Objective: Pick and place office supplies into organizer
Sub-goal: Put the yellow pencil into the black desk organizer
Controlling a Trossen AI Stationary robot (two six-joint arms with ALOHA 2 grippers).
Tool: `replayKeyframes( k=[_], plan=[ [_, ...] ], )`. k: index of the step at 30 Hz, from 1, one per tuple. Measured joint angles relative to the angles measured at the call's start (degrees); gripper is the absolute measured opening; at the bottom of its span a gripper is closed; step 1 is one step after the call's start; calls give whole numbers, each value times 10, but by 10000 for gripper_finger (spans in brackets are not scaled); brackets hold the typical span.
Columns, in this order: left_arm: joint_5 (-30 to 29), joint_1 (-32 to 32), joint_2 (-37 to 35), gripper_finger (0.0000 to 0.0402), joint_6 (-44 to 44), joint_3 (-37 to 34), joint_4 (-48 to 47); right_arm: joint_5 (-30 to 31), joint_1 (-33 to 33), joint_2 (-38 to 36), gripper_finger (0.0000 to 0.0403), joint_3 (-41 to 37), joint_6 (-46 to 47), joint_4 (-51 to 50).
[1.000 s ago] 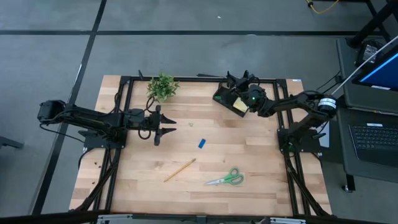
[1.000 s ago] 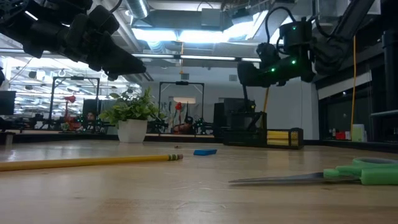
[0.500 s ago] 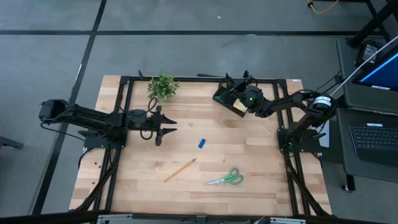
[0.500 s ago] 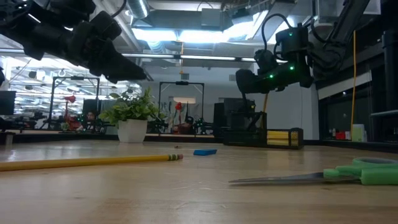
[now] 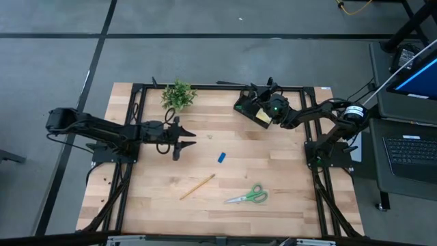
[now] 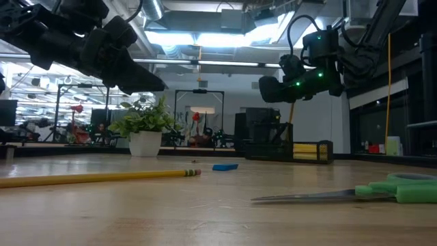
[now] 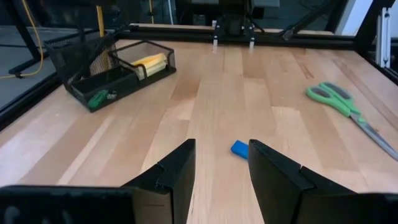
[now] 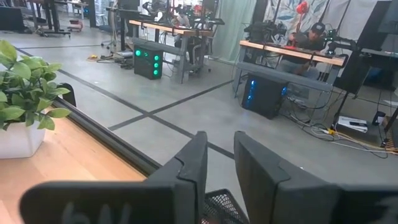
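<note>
Above the black organizer (image 5: 254,108) at the table's far edge, the right gripper (image 5: 265,104) hovers, fingers slightly parted and empty. Across the wood, the left gripper (image 5: 186,141) (jaws apart, holding nothing) faces a blue eraser (image 5: 221,158); pencil (image 5: 197,186) and scissors (image 5: 248,196) lie nearer the front.

Beneath the right fingers (image 8: 273,180), only a corner of the organizer (image 8: 219,204) shows; beyond the left fingers (image 7: 180,168), the scissors' (image 7: 348,107) blades run off-frame.
</note>
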Motion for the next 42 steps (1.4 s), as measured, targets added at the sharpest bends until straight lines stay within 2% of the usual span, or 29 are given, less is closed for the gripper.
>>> replayKeyframes(
  k=[6,11,15,19,23,26,30,37,42],
  plan=[
    [0,0,3,141,0,0,0,0,0,0,77,0,0,5],
    [0,0,3,141,0,0,19,-8,7,-11,77,0,-17,60],
    [0,0,3,141,7,0,43,-86,22,-45,63,0,-36,62],
    [10,0,2,141,20,0,72,-161,47,-78,9,0,-59,58],
    [51,0,1,141,2,0,81,-198,75,-118,6,0,-61,53],
    [85,-6,1,141,-27,1,74,-211,97,-154,4,0,-62,14],
    [68,-39,1,141,-41,27,-9,-211,128,-209,3,0,-64,-71],
    [-47,-143,1,126,-69,145,-283,-211,187,-286,2,1,-60,-227],
    [-93,-220,1,108,-166,205,-405,-210,230,-299,2,1,-28,-291]
  ],
)
